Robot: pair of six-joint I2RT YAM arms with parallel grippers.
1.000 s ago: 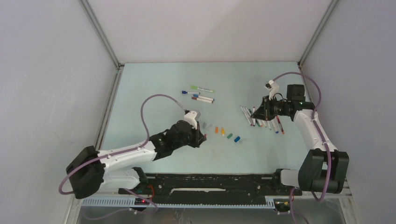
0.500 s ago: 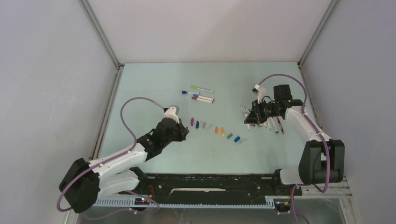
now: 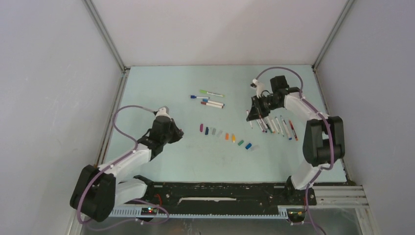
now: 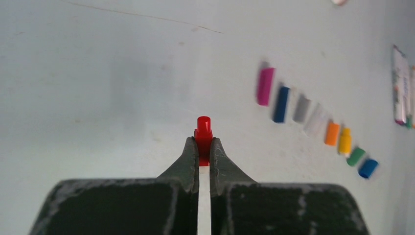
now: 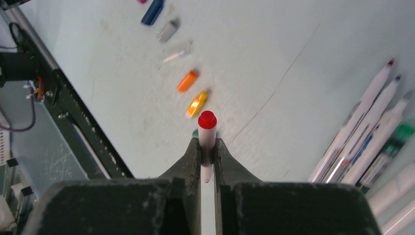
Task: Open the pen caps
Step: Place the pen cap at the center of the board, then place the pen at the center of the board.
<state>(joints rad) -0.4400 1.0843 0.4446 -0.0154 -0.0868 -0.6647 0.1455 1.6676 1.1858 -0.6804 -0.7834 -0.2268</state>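
**A:** So what just changed for us? The left end effector (image 4: 204, 143) is clamped tight on a red cap (image 4: 203, 128), and that arm has swung away from the cap row (image 4: 302, 107). A second ago it sat right over the row's left end. Now the row is out ahead of it and off to its right, well apart.

**B:** Yep, and the cap came along for the ride. It pokes out past the fingertips, up off the worktop (image 4: 98, 73). Our right side moved too. The right end effector (image 5: 207, 144) has left the pile (image 5: 362, 142) and gone further out and across. It's closed on a pen (image 5: 207, 147), a white barrel with a red end sticking out front. The pile is now just to its right and the row is ahead-left.

**A:** So the red one's already pulled apart, cap in one, pen in the other?

**B:** That's our guess. We can't tell whether that red end is a second cap or just the barrel's plug. Neither piece is set down yet, so we wouldn't call this pen done.

**A:** And the loose pens (image 3: 211, 104), well out ahead of both?

**B:** Too small to tell if they're capped. If they are, that's what's left for us.
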